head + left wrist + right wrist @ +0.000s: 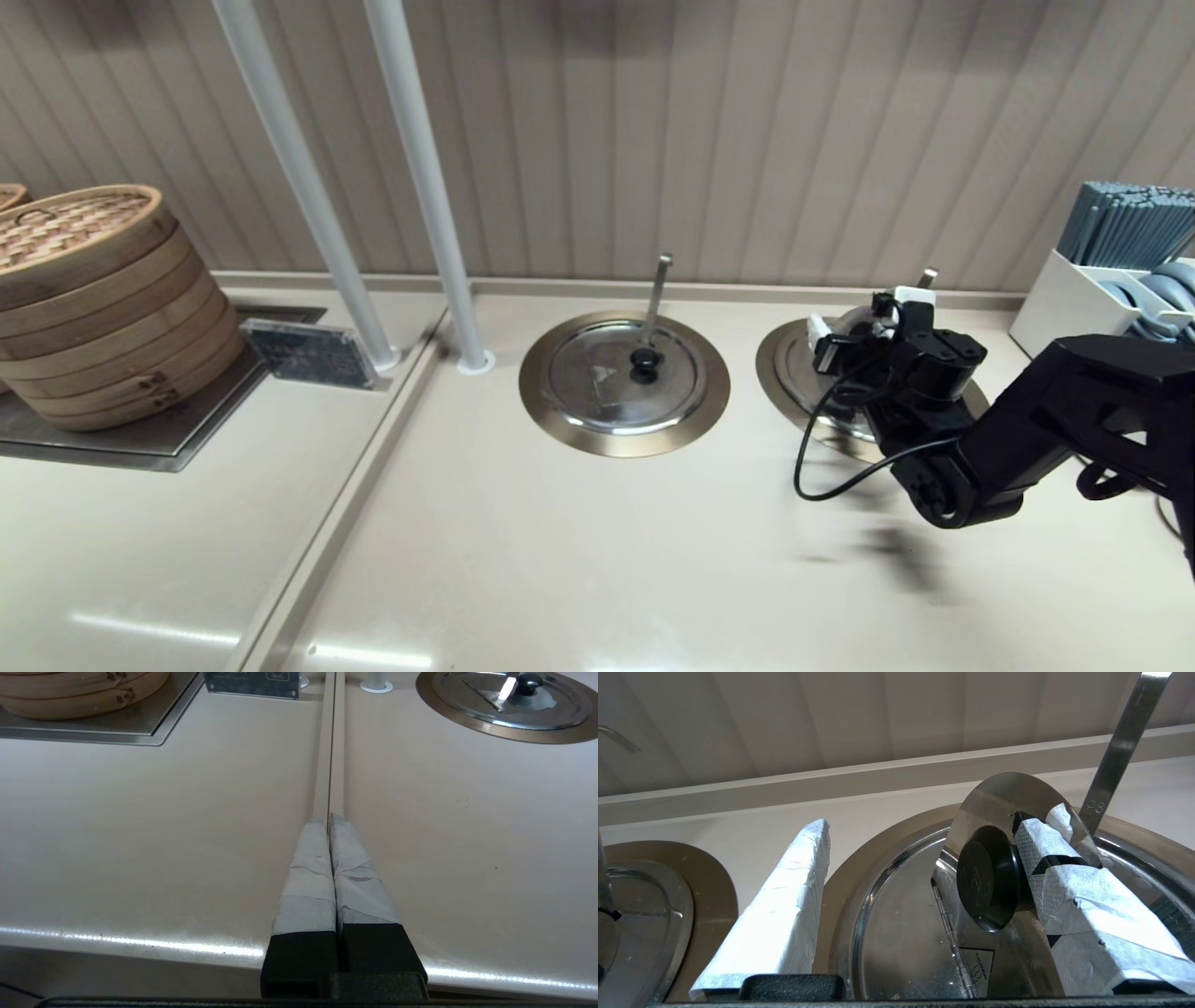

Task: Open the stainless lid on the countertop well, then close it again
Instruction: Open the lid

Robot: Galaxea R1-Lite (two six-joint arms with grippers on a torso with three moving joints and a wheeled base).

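The stainless lid (pixel 901 924) covers the right countertop well, whose brass-toned rim (pixel 777 359) shows in the head view. Its hinged half (pixel 999 798) stands tilted up, with the black knob (pixel 987 877) facing my wrist camera. My right gripper (pixel 924 830) is open over the lid. One taped finger (pixel 1064 858) sits behind the knob against the raised half, and the other finger (pixel 784 896) is well apart from it. The slanted utensil handle (pixel 1120 751) rises behind. My left gripper (pixel 329 819) is shut and empty at the counter's front edge.
The twin lid (pixel 624 373) with its upright handle (pixel 659 294) lies left of my right arm. Two white poles (pixel 420 187), a small sign (pixel 308 353) and stacked bamboo steamers (pixel 93 299) stand further left. A white chopstick holder (pixel 1111 280) stands at the far right.
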